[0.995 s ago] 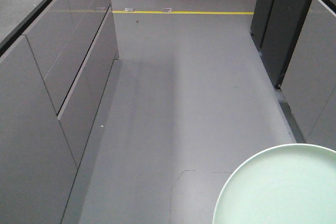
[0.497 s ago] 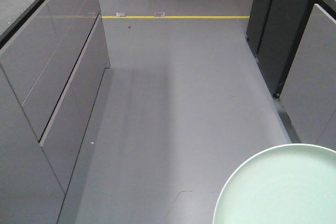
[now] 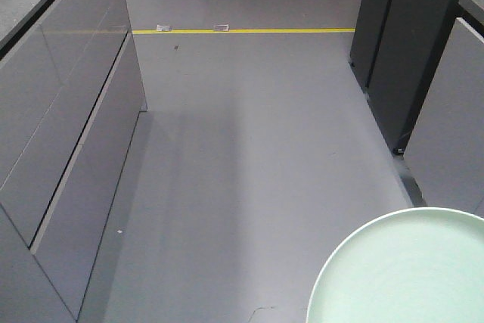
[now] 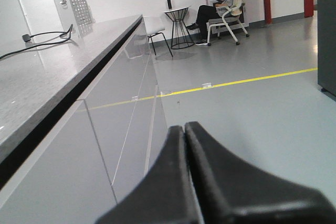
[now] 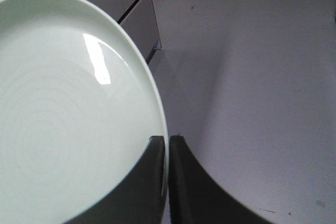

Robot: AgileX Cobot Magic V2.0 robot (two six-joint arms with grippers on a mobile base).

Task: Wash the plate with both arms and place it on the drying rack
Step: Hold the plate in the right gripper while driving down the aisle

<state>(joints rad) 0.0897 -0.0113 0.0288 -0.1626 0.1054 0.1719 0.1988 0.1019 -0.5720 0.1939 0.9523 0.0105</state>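
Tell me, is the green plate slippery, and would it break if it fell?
Probably slippery: the plate shows a shiny glare streak, so its surface looks smooth. It looks stiff, since the right gripper pinches only its rim and it does not sag. It hangs over hard floor, so a fall might crack it.

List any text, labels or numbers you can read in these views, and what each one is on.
None legible.
Two small white tags beside the yellow floor line: too small to read.
The plate, cabinet fronts and countertop: no markings visible.
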